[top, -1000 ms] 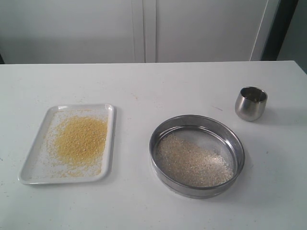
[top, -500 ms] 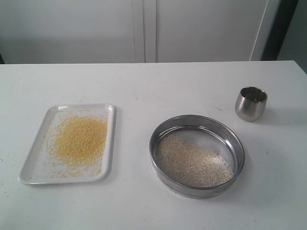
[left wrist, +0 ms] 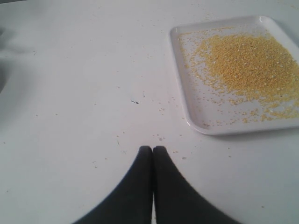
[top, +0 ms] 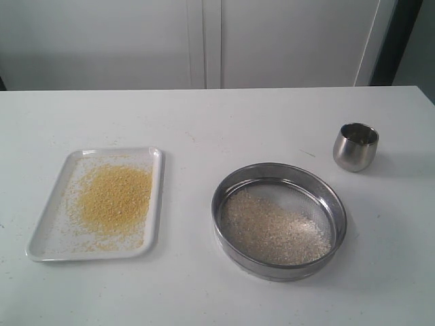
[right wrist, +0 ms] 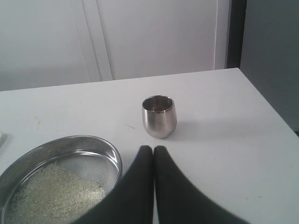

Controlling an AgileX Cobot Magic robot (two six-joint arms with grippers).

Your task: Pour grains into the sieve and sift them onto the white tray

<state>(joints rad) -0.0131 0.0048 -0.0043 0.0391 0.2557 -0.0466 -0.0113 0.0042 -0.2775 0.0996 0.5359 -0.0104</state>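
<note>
Two lots of grain lay apart on the white table (top: 204, 115). The golden grains (top: 114, 199) were spread over the white tray (top: 49, 238), thickest at its centre, with stray specks thinning toward the rim. The pale grains (top: 272, 232) sat inside the sieve (top: 285, 272), covering most of the mesh and leaving a bare patch toward 1 o'clock. In the exterior view the tray lay at 9 o'clock from the sieve, apart from it. A small steel cup (top: 355, 146) stood upright at 2 o'clock from the sieve, also apart. The left gripper (left wrist: 153, 149) had its jaws pressed together, holding nothing, over speck-strewn table near the tray. The right gripper (right wrist: 153, 148) was likewise closed and empty, near the sieve's rim and the cup.
</note>
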